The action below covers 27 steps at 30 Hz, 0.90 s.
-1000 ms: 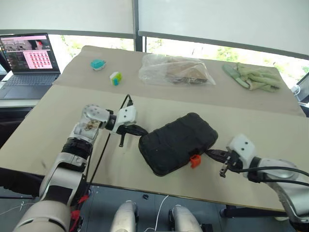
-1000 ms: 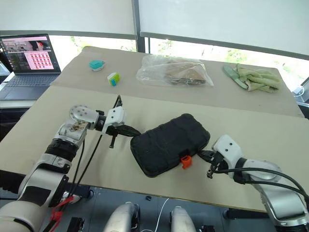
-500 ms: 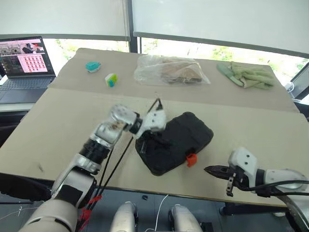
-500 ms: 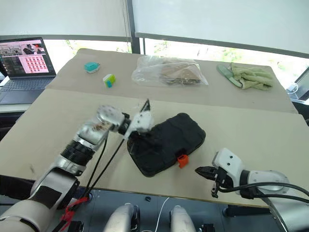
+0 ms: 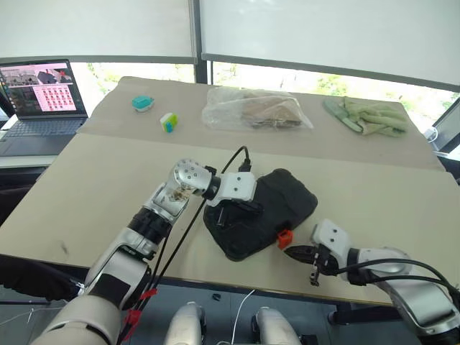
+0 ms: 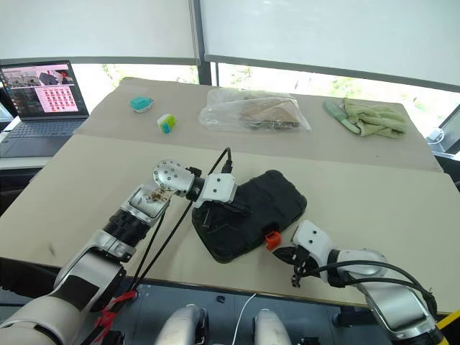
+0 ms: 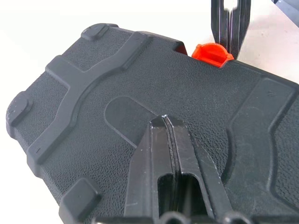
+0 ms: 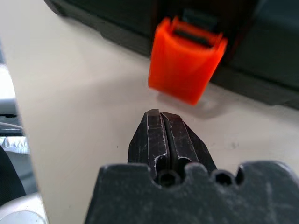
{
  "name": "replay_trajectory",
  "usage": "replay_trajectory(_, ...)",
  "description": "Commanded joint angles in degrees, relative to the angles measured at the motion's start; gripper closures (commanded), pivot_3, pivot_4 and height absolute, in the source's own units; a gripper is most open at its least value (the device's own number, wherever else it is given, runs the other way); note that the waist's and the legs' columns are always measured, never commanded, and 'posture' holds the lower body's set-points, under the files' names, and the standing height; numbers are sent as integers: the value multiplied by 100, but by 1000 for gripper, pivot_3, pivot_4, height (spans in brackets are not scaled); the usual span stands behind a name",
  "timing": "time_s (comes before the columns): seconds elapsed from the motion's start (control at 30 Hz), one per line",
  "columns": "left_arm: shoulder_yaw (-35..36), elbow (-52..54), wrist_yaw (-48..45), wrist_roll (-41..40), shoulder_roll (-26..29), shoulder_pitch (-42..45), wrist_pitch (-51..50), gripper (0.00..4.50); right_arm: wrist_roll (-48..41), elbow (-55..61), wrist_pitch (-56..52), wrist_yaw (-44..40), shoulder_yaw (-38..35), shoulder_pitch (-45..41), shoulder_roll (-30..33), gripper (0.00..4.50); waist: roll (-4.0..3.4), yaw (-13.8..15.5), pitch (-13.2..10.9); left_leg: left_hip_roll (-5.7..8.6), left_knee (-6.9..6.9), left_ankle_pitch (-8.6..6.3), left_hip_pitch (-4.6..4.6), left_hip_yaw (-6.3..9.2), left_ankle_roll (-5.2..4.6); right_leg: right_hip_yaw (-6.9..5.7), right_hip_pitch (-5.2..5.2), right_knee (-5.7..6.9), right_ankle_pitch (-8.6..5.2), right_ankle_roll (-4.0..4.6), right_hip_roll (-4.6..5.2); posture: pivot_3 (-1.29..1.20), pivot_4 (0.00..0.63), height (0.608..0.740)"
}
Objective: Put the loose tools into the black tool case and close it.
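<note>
Left claw [image 7: 164, 122], fingers pressed together and holding nothing, rests its tip on the lid of the black tool case [image 5: 262, 213], which lies shut near the worktop's [image 5: 93, 187] near edge. On the case's near side the orange latch [image 8: 185, 60] stands unfastened; just right of it the right claw [image 8: 159, 122], likewise shut and empty, points at it. A glancing push could skid the case off the edge.
</note>
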<state>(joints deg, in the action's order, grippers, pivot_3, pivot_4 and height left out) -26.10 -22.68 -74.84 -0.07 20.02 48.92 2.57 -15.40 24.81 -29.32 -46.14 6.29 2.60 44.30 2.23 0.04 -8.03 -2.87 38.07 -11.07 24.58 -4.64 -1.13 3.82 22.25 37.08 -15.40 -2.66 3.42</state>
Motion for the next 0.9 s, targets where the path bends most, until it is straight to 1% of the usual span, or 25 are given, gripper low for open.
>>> replay_trajectory(0.03, -238, -230, -24, 263, -54, -137, -95, 4474, 277, -205, 446, 241, 80, -146, -286, 4500, 2, -9, 5, 0, 0, 0, -1, -1, 0, 0, 0, 0, 0, 0, 0, 0, 150, 740)
replay_trajectory(0.13, -235, -248, -53, 271, -73, -117, -74, 4474, 298, -161, 726, 402, -50, -213, -582, 4500, -3, -18, 10, 0, 0, 0, -2, -1, 0, 0, 0, 1, 0, 0, -1, 0, 150, 740)
replay_trajectory(0.2, -235, -266, -70, 276, -82, -108, -53, 4474, 204, -8, 715, 442, -192, -233, -703, 4500, -3, -51, 10, -1, 0, 0, -1, -1, 0, 1, 2, 2, 0, 0, -2, 0, 150, 740)
replay_trajectory(0.5, -240, -470, -27, 319, -196, -60, 68, 4474, -377, 683, 393, 371, -595, -262, -864, 4500, -4, -110, 9, -6, -1, 0, 0, 0, 0, 2, 6, 5, -1, 4, -6, 0, 150, 740)
replay_trajectory(0.67, -255, -583, -2, 361, -232, -49, 161, 4474, -758, 1027, 15, 326, -847, -268, -816, 4500, -6, -110, 9, -7, -2, 0, 0, 0, 0, 5, 8, 5, -1, 4, -6, 0, 150, 740)
replay_trajectory(0.9, -224, -635, 26, 380, -254, -34, 189, 4474, -671, 1013, -34, 210, -865, -135, -471, 4500, -8, -60, 12, -3, -3, -1, 2, -2, 0, 2, 4, -2, -2, 2, -1, 0, 150, 740)
